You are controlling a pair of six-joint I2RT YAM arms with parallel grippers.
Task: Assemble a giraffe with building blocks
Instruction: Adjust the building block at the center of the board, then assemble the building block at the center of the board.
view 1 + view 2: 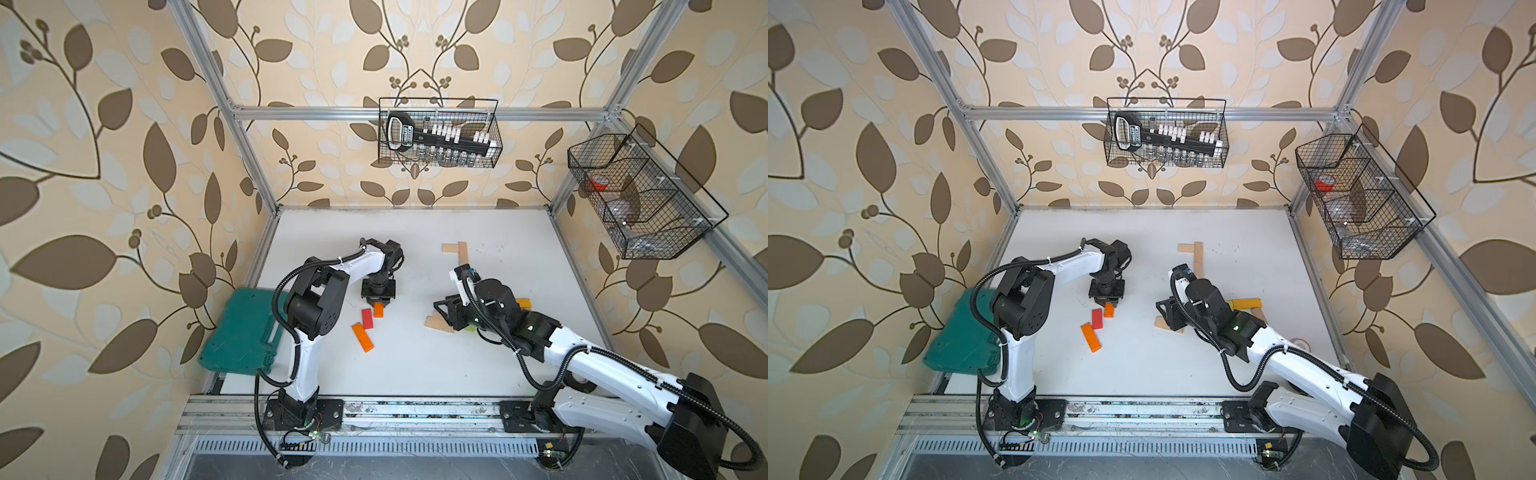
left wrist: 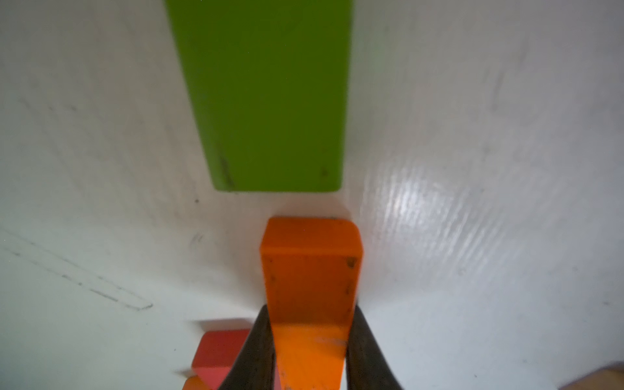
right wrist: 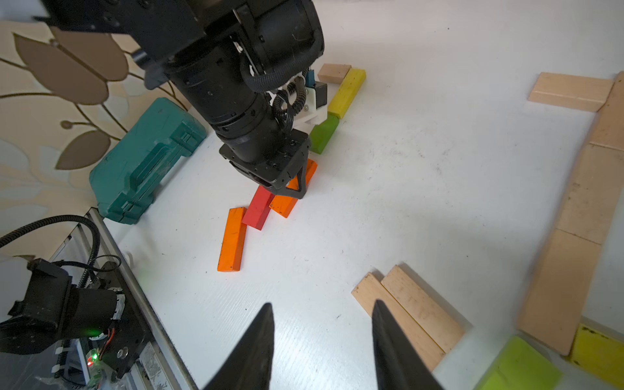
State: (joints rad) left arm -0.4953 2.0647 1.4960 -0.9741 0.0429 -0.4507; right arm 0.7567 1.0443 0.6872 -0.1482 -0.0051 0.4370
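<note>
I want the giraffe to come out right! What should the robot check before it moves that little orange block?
1. Left end effector grips the short orange block: ok, clamped on both sides.
2. Red block clear of the held block: not ok, it lies right against it.
3. Green block ahead stays apart: ok, a gap shows.
4. Right end effector out of the way: ok, open, holding nothing.
5. Short orange block lifted off the table: not yet, it is still on the table.
</note>
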